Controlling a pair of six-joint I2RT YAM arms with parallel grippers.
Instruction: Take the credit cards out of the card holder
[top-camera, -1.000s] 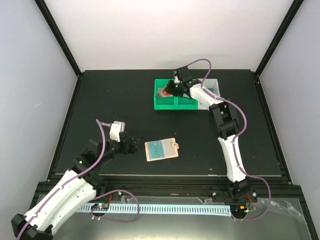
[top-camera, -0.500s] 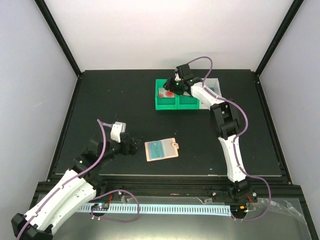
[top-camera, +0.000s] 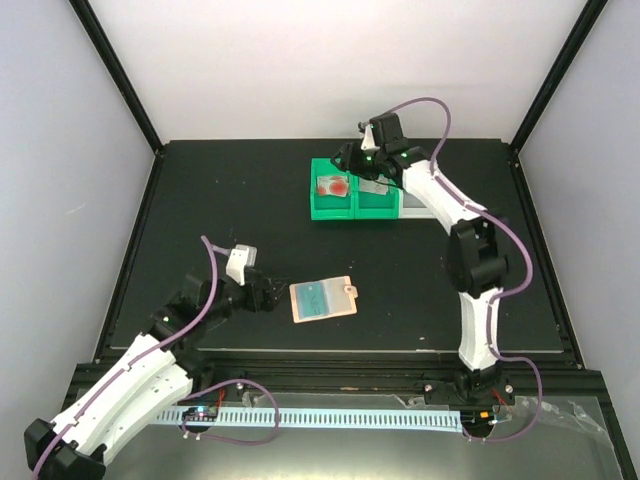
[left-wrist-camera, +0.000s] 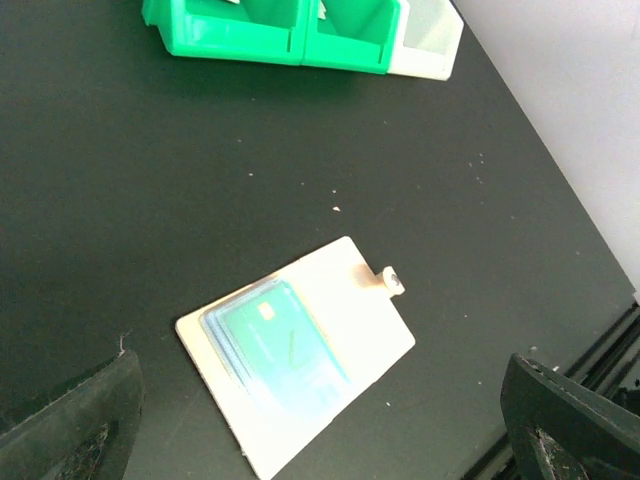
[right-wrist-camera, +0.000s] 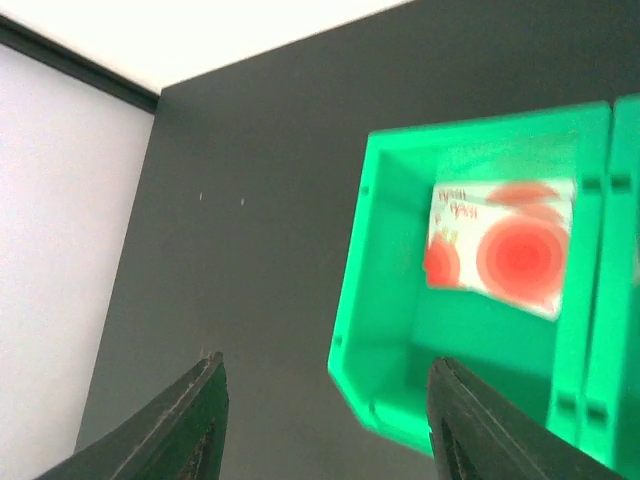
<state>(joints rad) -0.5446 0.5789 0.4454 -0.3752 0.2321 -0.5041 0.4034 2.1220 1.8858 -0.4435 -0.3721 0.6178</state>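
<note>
A: Left gripper (top-camera: 274, 292) first. What do we log?
B: Jaws spread wide, nothing between them. In the wrist view we see its fingers (left-wrist-camera: 75, 425) at the bottom corners. The card holder (left-wrist-camera: 370, 320) lies ahead of them, untouched.
A: Holder position?
B: Flat on the black table (top-camera: 220, 200), near the front edge, with its tab to the right. A teal card (left-wrist-camera: 285, 350) sits in the pale blue pocket. We can't tell how many more cards lie under it.
A: Right gripper (top-camera: 348, 166)?
B: Also parted, holding nothing. It hangs at the far end, above the left green bin (right-wrist-camera: 352, 290).
A: Do we have a card out?
B: Yes, the red-blotch card (right-wrist-camera: 500, 245) lies inside that bin. A second green bin (left-wrist-camera: 355, 40) and a white bin (left-wrist-camera: 428, 40) stand in a row to its right.
</note>
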